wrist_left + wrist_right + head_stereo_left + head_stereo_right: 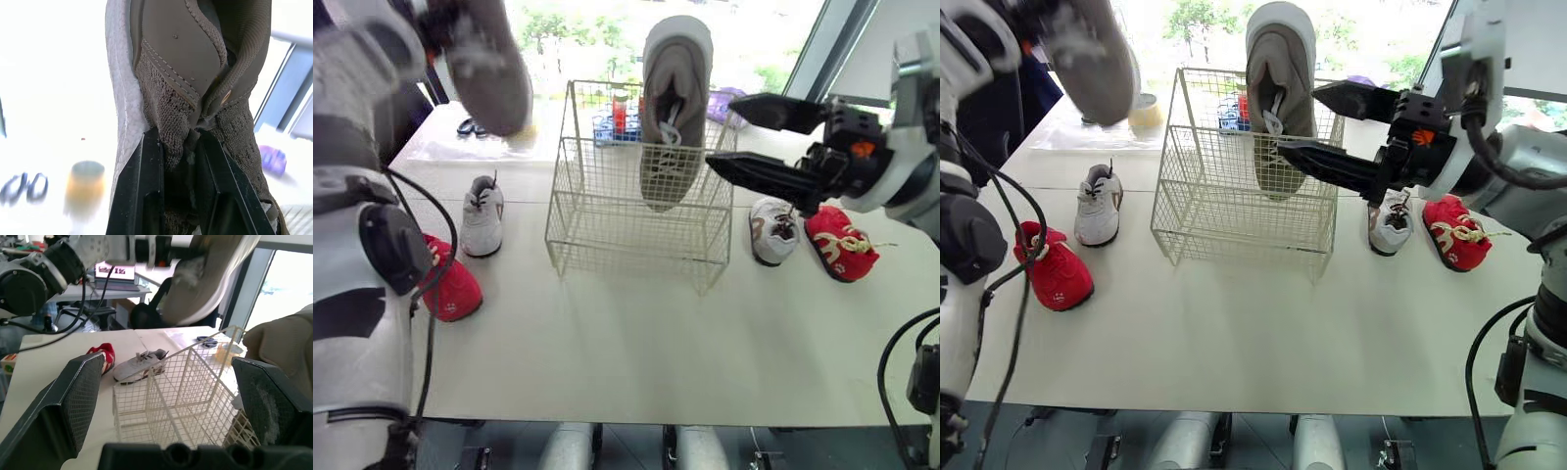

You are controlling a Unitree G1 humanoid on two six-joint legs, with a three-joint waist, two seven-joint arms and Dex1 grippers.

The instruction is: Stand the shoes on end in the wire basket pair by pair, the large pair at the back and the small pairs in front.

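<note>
You have six shoes in view: two large taupe ones, two small white sneakers and two small red shoes, plus one wire basket on the white bench. One large shoe, the standing shoe, is on end at the back of the basket toward its right side, toe down and laces facing you. Your left gripper is clamped on the throat of the other large one, the held shoe. That shoe hangs high over the bench's back left, left of the basket and clear of it, sole away from you. Your right gripper is spread wide and holds nothing, hovering at the basket's right edge just beside the standing shoe. Left of the basket lie one white sneaker and one red shoe. Right of it lie the other white sneaker and the other red shoe, side by side.
</note>
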